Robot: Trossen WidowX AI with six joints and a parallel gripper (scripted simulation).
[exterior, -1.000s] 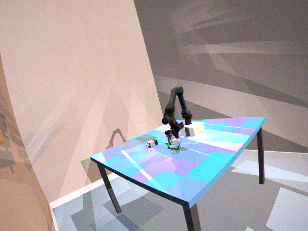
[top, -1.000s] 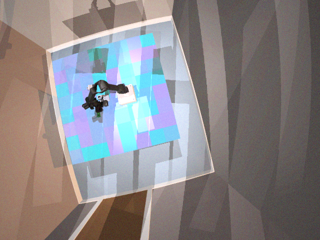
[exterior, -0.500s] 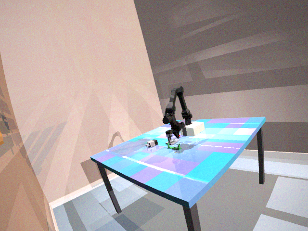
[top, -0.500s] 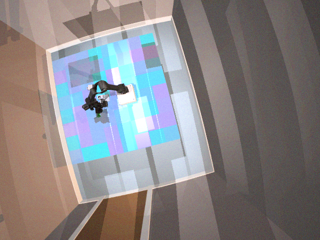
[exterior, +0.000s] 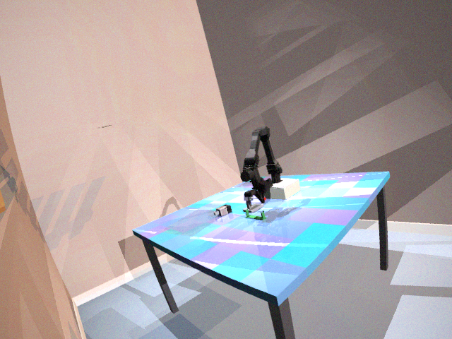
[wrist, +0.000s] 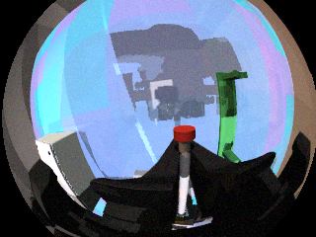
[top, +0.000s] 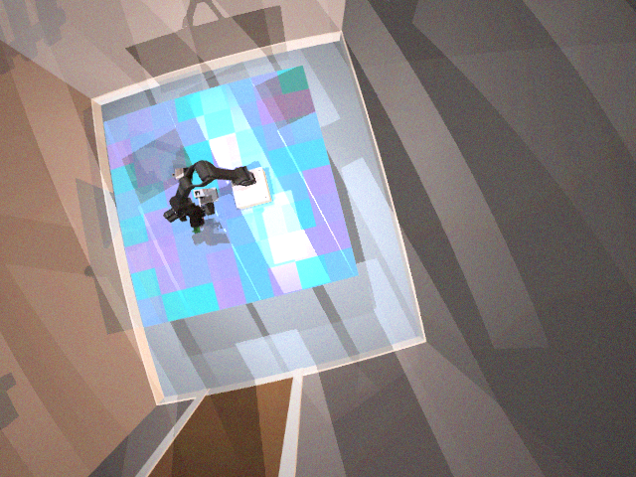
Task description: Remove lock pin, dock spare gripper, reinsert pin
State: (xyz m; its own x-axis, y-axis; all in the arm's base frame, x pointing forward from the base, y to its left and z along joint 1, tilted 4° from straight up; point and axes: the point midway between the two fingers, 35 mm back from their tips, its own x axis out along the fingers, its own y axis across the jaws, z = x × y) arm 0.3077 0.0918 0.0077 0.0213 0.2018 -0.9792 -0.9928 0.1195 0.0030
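Observation:
My gripper is shut on the lock pin. The pin's red head stands out past the fingertips, and its grey shaft runs back between the fingers. A pale grey mount stands on the table just beside and below the gripper. Its socket is hidden, and I cannot tell whether the pin's tip is clear of it. The spare gripper, white and black, lies on the table away from the mount.
A green bracket-shaped holder lies on the table close to my gripper, with two raised ends. The arm's white base block stands behind. The patchwork table carries strong shadows and reflections.

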